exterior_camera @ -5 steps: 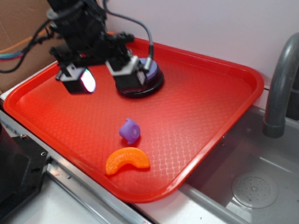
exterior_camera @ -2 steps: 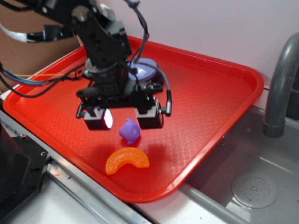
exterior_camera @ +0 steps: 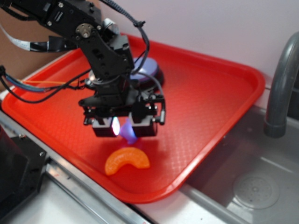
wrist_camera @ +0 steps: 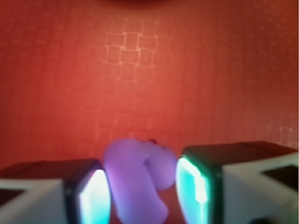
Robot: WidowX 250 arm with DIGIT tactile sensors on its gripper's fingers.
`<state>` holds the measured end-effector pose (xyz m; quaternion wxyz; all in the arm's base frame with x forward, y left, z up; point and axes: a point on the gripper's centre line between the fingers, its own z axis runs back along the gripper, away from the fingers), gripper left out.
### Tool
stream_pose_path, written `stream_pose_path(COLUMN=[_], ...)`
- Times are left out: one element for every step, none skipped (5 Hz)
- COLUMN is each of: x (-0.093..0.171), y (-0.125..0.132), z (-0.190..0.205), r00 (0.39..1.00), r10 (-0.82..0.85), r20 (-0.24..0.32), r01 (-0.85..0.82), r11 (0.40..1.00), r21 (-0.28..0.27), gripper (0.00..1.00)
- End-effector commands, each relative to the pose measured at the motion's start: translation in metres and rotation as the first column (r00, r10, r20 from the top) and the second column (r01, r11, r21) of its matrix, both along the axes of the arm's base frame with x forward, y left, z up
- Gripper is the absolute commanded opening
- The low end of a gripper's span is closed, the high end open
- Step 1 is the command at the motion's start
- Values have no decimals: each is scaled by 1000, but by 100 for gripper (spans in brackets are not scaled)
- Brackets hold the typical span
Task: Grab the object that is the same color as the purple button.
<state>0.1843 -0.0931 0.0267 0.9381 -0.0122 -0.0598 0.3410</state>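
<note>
The gripper point(exterior_camera: 124, 127) is lowered over the near-centre of the red tray point(exterior_camera: 210, 102), jaws partly spread, with the purple toy point(wrist_camera: 136, 177) between the two pads. In the wrist view the left pad point(wrist_camera: 96, 198) sits against the toy's side, while the right pad point(wrist_camera: 192, 186) is just beside it; firm contact cannot be confirmed. The toy's long axis runs roughly along the pads, near to far. The orange slice point(exterior_camera: 126, 160) lies just nearer. The purple button point(exterior_camera: 145, 69) stands farther back, partly hidden by the arm. No legible markings.
</note>
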Motion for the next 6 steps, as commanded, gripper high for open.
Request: stream_pose_path(x=[7,8,1,-2,-3,-5], y=[10,27,53,74,90,96], z=[22,54,95,123,136,137], r00=[995,973,947,889,812,759], r10=[-95,-231,-321,-458,-583,-651], r20=[38,12,31,3,-33,-2], r01=[95,231,318,456,584,650], r11=[995,973,945,885,809,758], r21=[-6,4,72,93,60,47], gripper=[0,0,0,0,0,0])
